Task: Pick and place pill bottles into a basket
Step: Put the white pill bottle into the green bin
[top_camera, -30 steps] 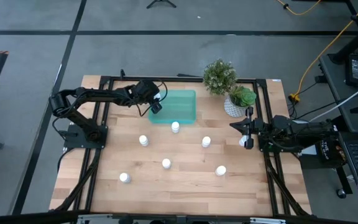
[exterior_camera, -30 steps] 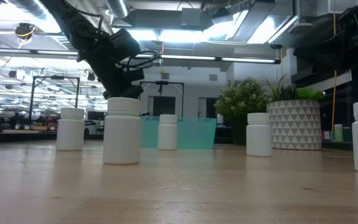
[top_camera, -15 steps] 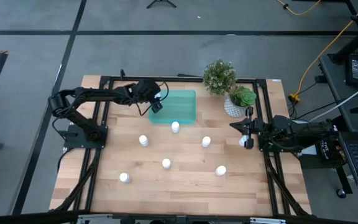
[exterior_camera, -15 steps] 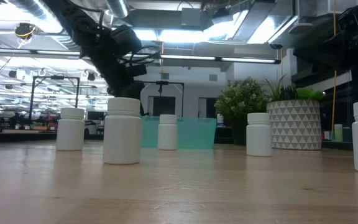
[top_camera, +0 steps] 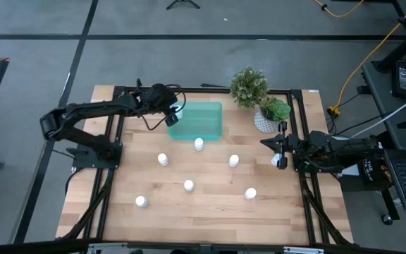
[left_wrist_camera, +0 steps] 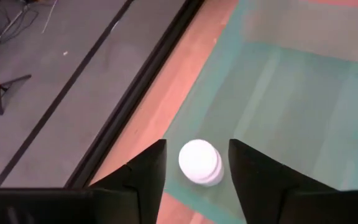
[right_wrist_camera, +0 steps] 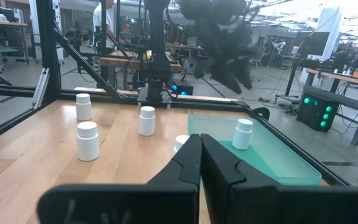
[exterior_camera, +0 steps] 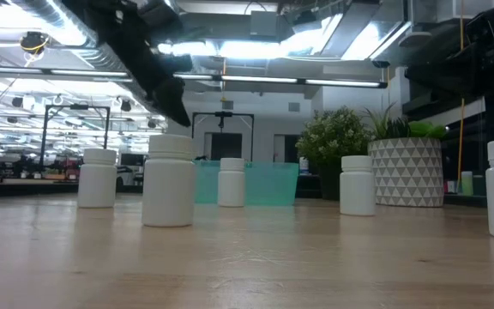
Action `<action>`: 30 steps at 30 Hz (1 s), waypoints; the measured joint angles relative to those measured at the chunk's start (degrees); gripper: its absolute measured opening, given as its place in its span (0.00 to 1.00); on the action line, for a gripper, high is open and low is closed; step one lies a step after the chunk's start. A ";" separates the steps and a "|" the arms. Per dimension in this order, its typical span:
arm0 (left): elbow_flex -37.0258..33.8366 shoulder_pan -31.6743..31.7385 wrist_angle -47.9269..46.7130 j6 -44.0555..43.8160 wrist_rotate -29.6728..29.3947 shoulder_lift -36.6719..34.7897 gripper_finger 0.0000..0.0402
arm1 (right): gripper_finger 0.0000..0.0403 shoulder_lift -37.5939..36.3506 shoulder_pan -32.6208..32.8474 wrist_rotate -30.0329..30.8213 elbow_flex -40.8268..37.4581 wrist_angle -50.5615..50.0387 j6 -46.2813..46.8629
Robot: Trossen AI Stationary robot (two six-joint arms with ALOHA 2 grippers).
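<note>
My left gripper (top_camera: 173, 118) is open and hangs above the far left corner of the teal basket (top_camera: 201, 121). In the left wrist view one white pill bottle (left_wrist_camera: 199, 162) stands upright on the basket floor (left_wrist_camera: 291, 106), seen below and between my fingers, apart from them. This bottle also shows in the right wrist view (right_wrist_camera: 244, 134). Several other bottles stand on the table, among them ones in front of the basket (top_camera: 199, 144), at mid-left (top_camera: 163, 159) and at mid-right (top_camera: 234, 161). My right gripper (top_camera: 281, 152) is shut and empty at the right side, with a bottle (top_camera: 274, 161) beside it.
A white patterned pot with a green plant (top_camera: 266, 116) and a second bushy plant (top_camera: 249, 86) stand at the far right, beside the basket. More bottles stand near the front (top_camera: 189, 185), (top_camera: 141, 202), (top_camera: 250, 192). A black frame (top_camera: 118, 92) rims the table.
My left gripper has gone up and a little toward the table's far left, away from the basket floor. The bottle in the basket has stayed where it was. My right arm has kept still.
</note>
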 joint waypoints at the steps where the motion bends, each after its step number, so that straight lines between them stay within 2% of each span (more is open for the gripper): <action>1: 0.00 -0.37 -0.79 -0.01 -0.04 -1.16 0.38 | 0.02 0.02 0.02 0.00 0.00 0.00 0.00; 7: -3.78 -4.29 0.89 -2.46 1.56 -7.81 0.23 | 0.02 0.00 0.01 -0.02 0.00 -0.02 0.00; 16: -17.99 -8.95 9.99 -6.59 1.54 -18.25 0.02 | 0.02 0.00 0.00 -0.02 0.00 -0.04 -0.19; 24: -27.79 -12.53 13.42 -12.51 1.88 -27.66 0.00 | 0.02 0.00 0.01 -0.07 0.00 -0.04 -2.98; 30: -29.14 -15.72 16.10 -9.56 9.73 -32.74 0.01 | 0.02 0.00 0.02 -0.06 0.00 -0.04 -2.97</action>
